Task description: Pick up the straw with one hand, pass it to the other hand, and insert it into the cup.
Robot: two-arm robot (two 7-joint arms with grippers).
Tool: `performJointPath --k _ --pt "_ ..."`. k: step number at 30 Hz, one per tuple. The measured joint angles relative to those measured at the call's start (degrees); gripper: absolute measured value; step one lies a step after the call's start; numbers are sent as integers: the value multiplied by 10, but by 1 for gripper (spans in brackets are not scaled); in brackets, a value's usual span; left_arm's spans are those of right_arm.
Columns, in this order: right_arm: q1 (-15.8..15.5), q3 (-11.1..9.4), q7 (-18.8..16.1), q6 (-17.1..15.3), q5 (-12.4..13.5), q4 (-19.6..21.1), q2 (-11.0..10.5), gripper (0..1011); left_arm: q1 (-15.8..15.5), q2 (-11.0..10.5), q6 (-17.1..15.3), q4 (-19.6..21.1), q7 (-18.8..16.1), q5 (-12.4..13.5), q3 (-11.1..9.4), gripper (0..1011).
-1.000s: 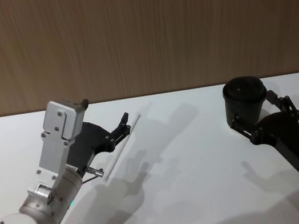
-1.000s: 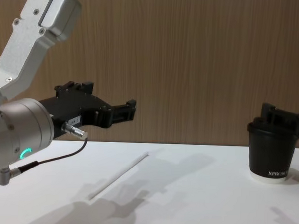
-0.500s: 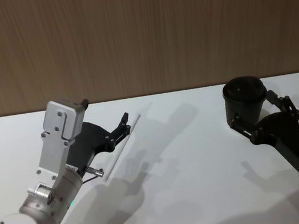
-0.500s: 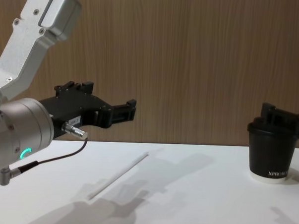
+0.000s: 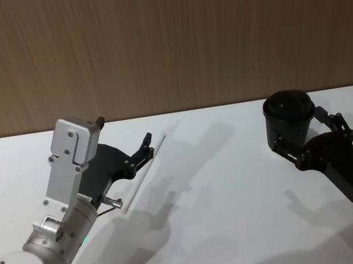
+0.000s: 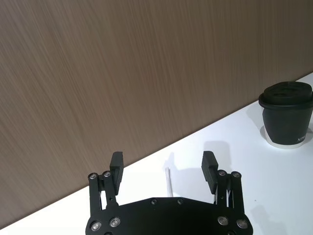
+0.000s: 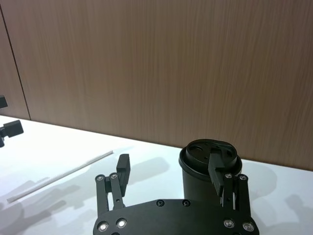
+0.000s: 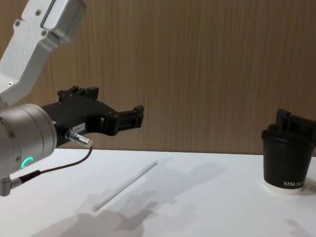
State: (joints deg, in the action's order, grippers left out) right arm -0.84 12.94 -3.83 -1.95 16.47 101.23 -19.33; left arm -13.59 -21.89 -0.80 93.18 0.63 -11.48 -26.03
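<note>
White worktop carried the straw flat, well apart from the cup — nothing had moved. Left gripper hovered near it, jaws released; right gripper, also released, waited by the cup — pickup not begun.

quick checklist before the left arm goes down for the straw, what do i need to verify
1. Left gripper open: ok, jaws spread wide.
2. Straw free to grab: ok, it lies flat on the table with nothing on it.
3. Left gripper lined up: ok, it hangs above the straw, and in the left wrist view the straw's end sits between its fingers.
4. Cup upright with its lid on: ok.
5. Right gripper free to take the handover: not ok, it is open with a finger in front of the cup.
6. Straw hole in the lid: cannot tell.
</note>
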Motion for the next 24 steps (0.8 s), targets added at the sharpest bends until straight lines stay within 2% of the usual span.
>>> performJointPath --k 24 --pt "0 0 0 0 0 0 0 1001 0 0 0 0 0 0 0 1002"
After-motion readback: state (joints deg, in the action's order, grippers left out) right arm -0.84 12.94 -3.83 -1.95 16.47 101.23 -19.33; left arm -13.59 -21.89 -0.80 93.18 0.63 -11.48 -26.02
